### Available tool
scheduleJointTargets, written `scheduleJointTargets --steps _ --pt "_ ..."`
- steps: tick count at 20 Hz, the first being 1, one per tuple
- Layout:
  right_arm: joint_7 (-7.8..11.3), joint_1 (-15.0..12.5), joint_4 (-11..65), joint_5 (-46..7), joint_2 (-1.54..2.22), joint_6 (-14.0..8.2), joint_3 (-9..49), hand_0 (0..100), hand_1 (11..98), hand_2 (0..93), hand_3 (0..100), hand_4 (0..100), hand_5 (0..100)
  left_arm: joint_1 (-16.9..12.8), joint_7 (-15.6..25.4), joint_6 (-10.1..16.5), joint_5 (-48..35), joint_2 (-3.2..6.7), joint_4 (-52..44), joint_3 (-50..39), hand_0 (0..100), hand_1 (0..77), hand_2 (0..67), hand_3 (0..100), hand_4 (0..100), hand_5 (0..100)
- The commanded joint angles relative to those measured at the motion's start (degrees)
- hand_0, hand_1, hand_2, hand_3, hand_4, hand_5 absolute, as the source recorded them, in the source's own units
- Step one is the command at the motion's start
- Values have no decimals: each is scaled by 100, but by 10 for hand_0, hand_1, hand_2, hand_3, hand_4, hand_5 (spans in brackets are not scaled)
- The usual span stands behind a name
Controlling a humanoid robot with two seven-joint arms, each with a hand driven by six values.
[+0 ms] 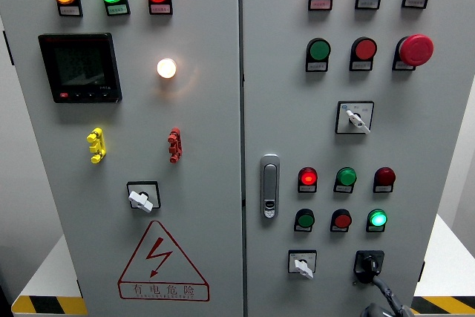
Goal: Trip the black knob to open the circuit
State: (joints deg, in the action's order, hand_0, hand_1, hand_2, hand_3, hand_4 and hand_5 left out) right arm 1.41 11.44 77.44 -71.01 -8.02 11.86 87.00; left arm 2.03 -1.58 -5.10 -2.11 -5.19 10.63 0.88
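Item: black knob [368,263], mounted low on the right cabinet door [438,146], at about five o'clock of the picture, just right of a white selector switch [302,264] and below a lit green lamp [378,219]. Right robot hand [382,304]: enters at the bottom edge, dark fingers [384,287] reaching up to the knob's lower side, so the knob lies at roughly twelve o'clock from it; mostly cut off, so whether it is open, curled or gripping cannot be told. Left robot hand: not shown; the knob's pointer direction is hard to make out.

cabinet [223,109] grey, two doors | black knob [369,263] lower right | robot hand [387,296] fingertips at knob
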Motion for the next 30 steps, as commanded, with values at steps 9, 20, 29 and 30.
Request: scheduleJointTargets --steps 9,20,29,30 --pt "17 -441 447 -71 -6 1 -25 1000 548 0 770 743 1000 8 0 0 0 0 0 0 0 0 195 262 99 86" --pt "35 -1267 1159 -528 2 10 -69 1000 455 0 199 130 325 0 0 0 0 0 0 0 0 0 195 262 99 86" --pt "52 -1733 1607 -686 20 1 -34 1000 429 11 160 102 254 0 0 0 0 0 0 0 0 0 195 262 99 86" --pt "52 -1751 1660 -695 20 1 -34 1000 427 12 159 102 249 0 0 0 0 0 0 0 0 0 195 262 99 86"
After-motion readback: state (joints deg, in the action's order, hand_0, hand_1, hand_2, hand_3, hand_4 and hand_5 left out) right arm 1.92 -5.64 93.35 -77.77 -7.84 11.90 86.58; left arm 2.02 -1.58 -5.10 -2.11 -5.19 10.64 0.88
